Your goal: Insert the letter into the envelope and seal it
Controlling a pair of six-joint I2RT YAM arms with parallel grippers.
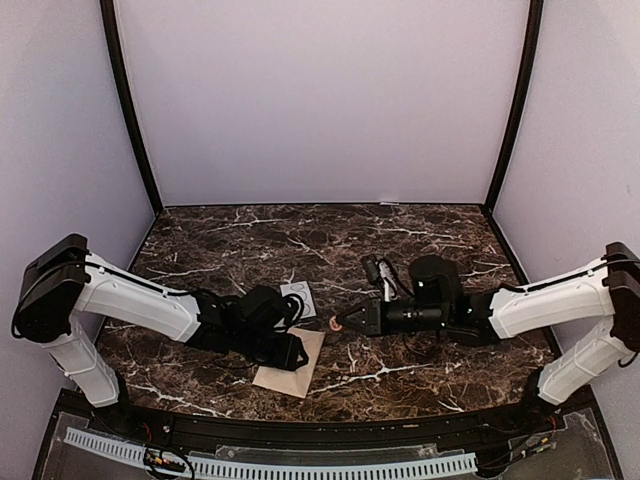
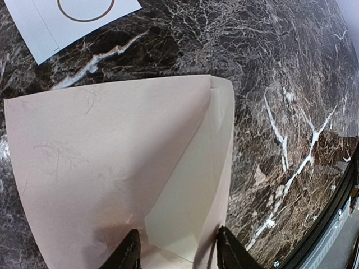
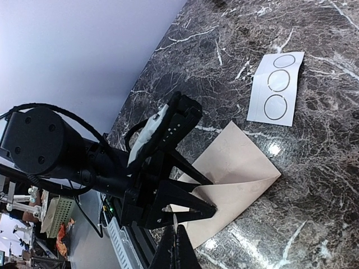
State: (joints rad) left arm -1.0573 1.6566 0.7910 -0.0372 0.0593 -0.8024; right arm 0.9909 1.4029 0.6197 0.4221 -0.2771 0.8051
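Note:
The pinkish-tan envelope (image 1: 283,376) lies near the table's front edge, left of centre. It also shows in the left wrist view (image 2: 84,157) and the right wrist view (image 3: 241,154). Its lower panel is lifted, and its paler cream inside shows in the opening. My left gripper (image 1: 292,352) is open over the envelope, its fingers (image 2: 130,252) spread either side of the lifted panel. My right gripper (image 1: 338,322) is shut on a small, round pinkish thing between its tips (image 3: 176,238).
A small white card printed with circles (image 1: 298,297) lies just behind the envelope, also in the left wrist view (image 2: 73,17) and the right wrist view (image 3: 276,88). The table's black front rail (image 1: 300,430) runs close below the envelope. Pale walls enclose the dark marble table.

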